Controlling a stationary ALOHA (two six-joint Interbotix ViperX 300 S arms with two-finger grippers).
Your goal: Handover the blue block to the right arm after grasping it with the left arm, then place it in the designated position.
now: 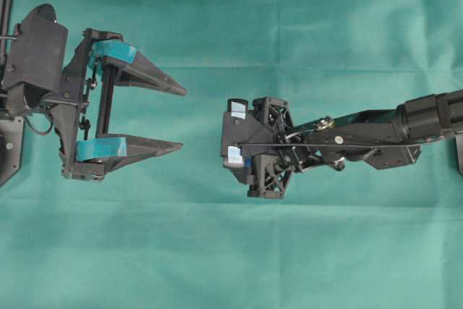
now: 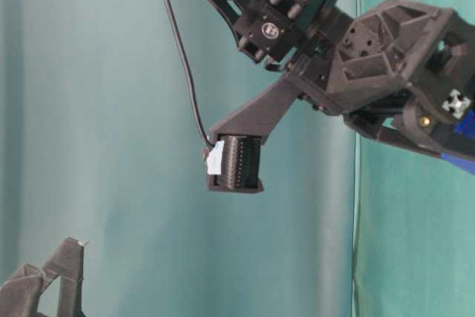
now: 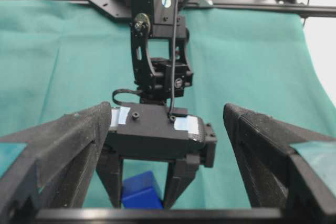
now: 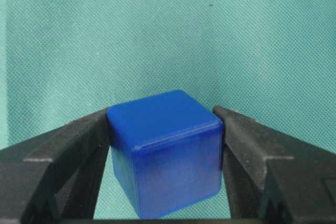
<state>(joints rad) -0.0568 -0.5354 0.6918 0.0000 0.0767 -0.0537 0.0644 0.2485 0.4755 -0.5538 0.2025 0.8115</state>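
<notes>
Gripping the blue block [image 4: 165, 153] firmly, the right gripper [image 4: 165, 129] has a plain black finger pressed against each side of it, with nothing but green cloth [image 4: 168, 30] beyond. From the left wrist camera you catch just a corner of that cube low down, tucked under the right arm's [image 1: 376, 132] wrist, between its fingers. Overhead, that arm reaches in from the right edge towards the middle of the cloth, wrist tipped down, so the block itself is hidden beneath the hardware. Over on the left, the left gripper [image 1: 181, 119] sits spread wide, its teal-taped fingers [image 1: 148, 77] well apart and clutching nothing, tips pointing across at the other arm with a clear gap of cloth between them. At table level, the right arm hangs above the surface; whether the block touches the cloth, I cannot tell.
</notes>
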